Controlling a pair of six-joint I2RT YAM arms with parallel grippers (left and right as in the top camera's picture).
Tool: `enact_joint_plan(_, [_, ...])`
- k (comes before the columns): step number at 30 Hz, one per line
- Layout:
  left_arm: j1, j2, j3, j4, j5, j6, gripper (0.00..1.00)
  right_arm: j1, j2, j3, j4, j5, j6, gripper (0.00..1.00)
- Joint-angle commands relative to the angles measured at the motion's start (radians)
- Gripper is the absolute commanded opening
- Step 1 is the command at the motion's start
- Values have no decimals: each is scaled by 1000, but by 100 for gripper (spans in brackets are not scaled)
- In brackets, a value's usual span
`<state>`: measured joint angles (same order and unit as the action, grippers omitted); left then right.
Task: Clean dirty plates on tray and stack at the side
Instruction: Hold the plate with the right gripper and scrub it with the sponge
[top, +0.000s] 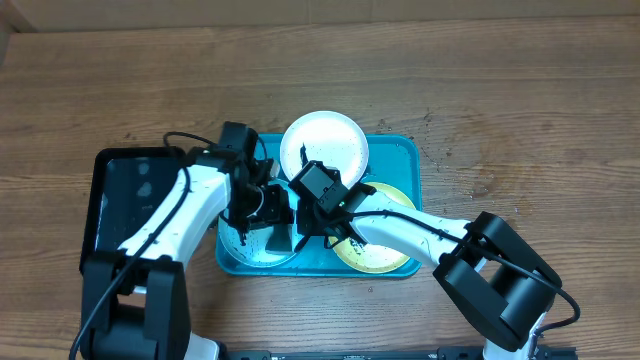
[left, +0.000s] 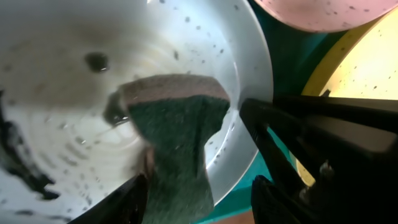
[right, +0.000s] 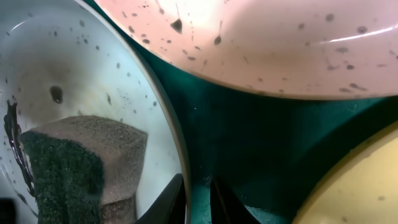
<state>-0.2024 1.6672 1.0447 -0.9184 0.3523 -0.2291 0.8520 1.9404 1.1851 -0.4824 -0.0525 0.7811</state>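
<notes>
The turquoise tray (top: 405, 145) holds three plates. The white plate (top: 323, 145) is at the back, speckled with black. The yellow-green plate (top: 385, 255) is at the front right. The light blue plate (top: 250, 250) is at the front left, with a black smear and specks (left: 62, 74). My left gripper (left: 199, 202) is open above a green and tan sponge (left: 174, 137) on the light blue plate. My right gripper (right: 199, 199) pinches that plate's right rim (right: 177, 143), one finger inside and one outside. In the overhead view both grippers (top: 258, 205) (top: 300, 238) meet over this plate.
A smaller black tray (top: 120, 200) lies left of the turquoise tray, under my left arm. Black crumbs dot the wooden table (top: 450, 155) right of the tray. The white plate (right: 261, 43) and the yellow-green plate (right: 360, 186) lie close to my right gripper.
</notes>
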Motion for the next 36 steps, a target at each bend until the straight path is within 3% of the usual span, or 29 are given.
enact_joint_plan(1, [-10,37,-12,14,-14,-10,54,1,12,-8,-2,-2,-3,17])
enact_joint_plan(11, [-16,113,-12,21,-63,-18,54,1,12,-8,-1,-2,-3,17])
enact_joint_plan(16, [-16,142,-12,37,-63,-18,46,1,12,-8,-2,-2,-3,17])
enact_joint_plan(21, [-16,145,-12,38,-95,-18,31,1,12,-8,-2,-2,-3,17])
enact_joint_plan(23, [-16,145,-12,38,-187,-35,16,1,12,-8,-5,-2,-3,17])
enact_joint_plan(28, [-13,145,-12,37,-445,-107,13,1,12,-8,-14,-2,-4,17])
enact_joint_plan(33, [-13,145,-12,46,-603,-138,13,1,11,-8,-16,-2,-4,17])
enact_joint_plan(36, [-13,145,-12,56,-688,-138,6,1,11,-8,-16,-2,-4,17])
